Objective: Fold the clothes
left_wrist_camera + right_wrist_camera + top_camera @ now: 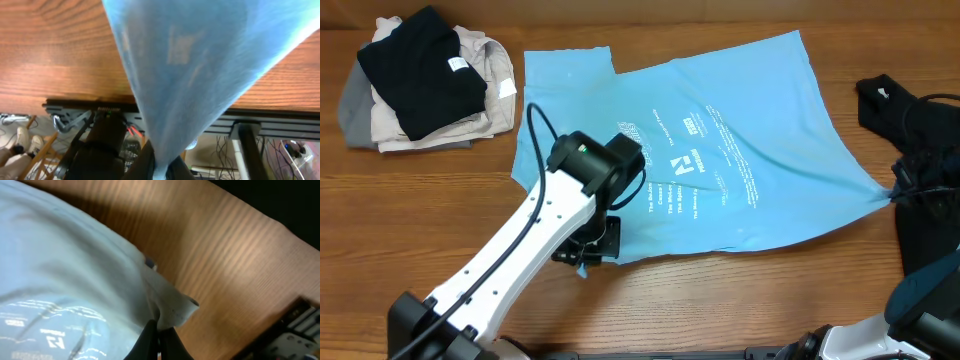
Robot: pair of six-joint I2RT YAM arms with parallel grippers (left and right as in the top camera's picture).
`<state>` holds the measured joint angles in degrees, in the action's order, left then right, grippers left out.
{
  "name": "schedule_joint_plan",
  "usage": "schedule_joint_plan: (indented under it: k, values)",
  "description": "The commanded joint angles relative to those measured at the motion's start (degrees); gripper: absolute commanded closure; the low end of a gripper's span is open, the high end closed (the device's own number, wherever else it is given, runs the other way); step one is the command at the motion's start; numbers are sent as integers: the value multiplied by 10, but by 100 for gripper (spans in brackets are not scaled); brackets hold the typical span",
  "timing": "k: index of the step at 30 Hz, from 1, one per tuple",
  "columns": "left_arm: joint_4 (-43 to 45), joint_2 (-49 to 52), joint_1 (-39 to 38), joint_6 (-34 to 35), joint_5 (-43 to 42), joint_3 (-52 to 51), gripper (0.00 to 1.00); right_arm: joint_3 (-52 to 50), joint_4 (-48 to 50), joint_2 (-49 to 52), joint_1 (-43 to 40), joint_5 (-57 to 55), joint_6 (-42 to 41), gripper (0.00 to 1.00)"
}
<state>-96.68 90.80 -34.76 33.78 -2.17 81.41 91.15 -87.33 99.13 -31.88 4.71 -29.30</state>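
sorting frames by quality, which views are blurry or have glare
Overhead: sharp, evenly lit, T-shirt lettering crisp; left wrist: T-shirt close to the lens and soft, pale sheen on the table; right wrist: T-shirt blurred, bright streak across the table.

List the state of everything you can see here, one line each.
T-shirt: unfolded, print up, spread on the table, pinched at two edges.
Left gripper: jaws shut on T-shirt.
Right gripper: jaws shut on T-shirt.
Black shirt: folded, atop a pile.
Pile: beige and grey garments, stacked, apart from both grippers.
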Motion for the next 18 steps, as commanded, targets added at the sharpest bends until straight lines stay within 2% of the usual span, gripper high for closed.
schedule_joint_plan:
  k: [1,9,15,18]
  values:
    - [-2,-23,2,12,-9,-42,92,-5,-11,-7,0,-51,-35,96]
    - [-2,-26,2,30,-8,-137,96,-5,-22,-7,0,-51,-41,96]
    - [-2,-46,2,15,-13,-154,96,-5,-6,-7,0,-53,-48,96]
    - [-2,-67,2,-18,-47,-158,96,-5,1,-7,0,-54,-48,89]
